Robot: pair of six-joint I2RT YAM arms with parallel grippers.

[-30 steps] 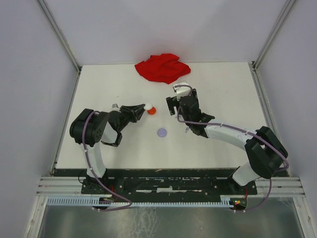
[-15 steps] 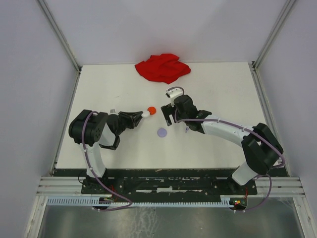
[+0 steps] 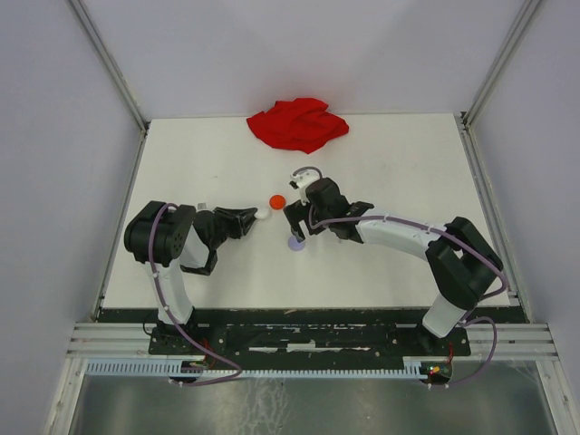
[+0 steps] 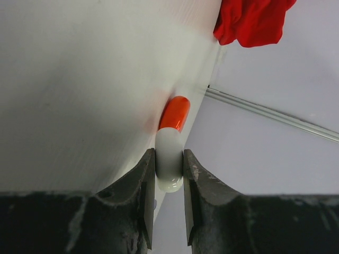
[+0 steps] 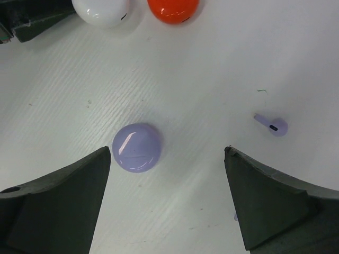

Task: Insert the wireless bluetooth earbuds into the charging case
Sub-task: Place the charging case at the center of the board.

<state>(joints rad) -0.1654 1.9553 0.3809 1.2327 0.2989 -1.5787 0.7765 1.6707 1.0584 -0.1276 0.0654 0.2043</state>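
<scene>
My left gripper (image 4: 168, 154) is shut on a white round case (image 4: 169, 140), held edge-on just in front of a red round case (image 4: 175, 112); the pair also shows in the top view (image 3: 262, 215). My right gripper (image 5: 167, 153) is open above the table, and a closed lavender round case (image 5: 137, 147) lies close to its left finger. One tiny lavender stemmed earbud (image 5: 271, 125) lies on the table right of that case. In the top view the right gripper (image 3: 297, 227) hovers over the lavender case (image 3: 294, 243). Red and white earbuds are not in view.
A crumpled red cloth (image 3: 298, 123) lies at the far edge of the table and also shows in the left wrist view (image 4: 251, 21). The red case (image 3: 277, 200) lies between the two grippers. Grey walls and frame rails enclose the table.
My right gripper has moved left and nearer, coming over the lavender case. My left gripper has drawn back slightly left with the white case, away from the red case.
</scene>
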